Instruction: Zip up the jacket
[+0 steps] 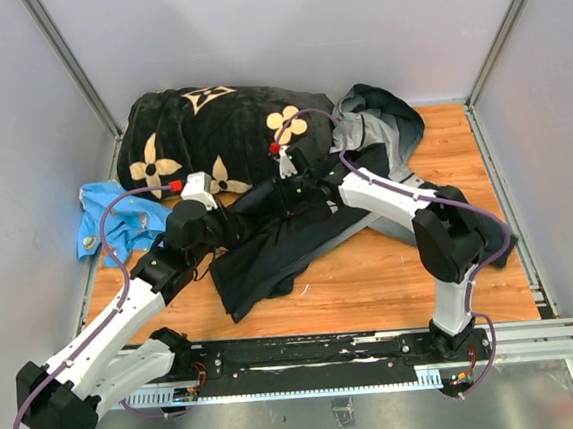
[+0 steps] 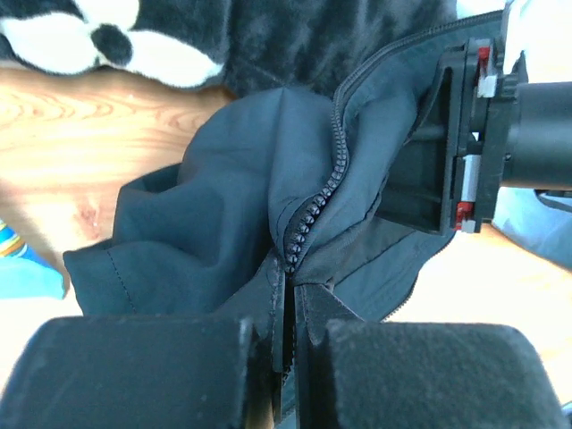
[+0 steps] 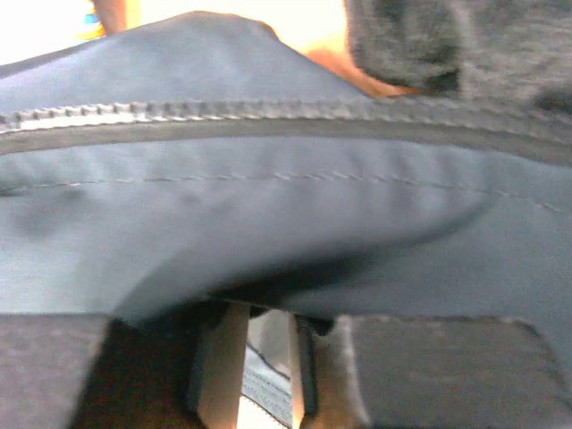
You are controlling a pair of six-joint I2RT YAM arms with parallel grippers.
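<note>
Only one pinches the jacket [image 1: 270, 251]: left end effector [image 2: 286, 331] anchors the zipper [image 2: 313, 210] base, right end effector [image 3: 264, 357] lets go of it.

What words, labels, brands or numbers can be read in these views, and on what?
None can be read.
The jacket shows no label or print in any view.
The black blanket carries only cream flower shapes, no letters.
The blue cloth has a pattern too small to make out.

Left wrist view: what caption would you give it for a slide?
Left gripper clamped on the dark jacket at its zipper teeth.
</note>
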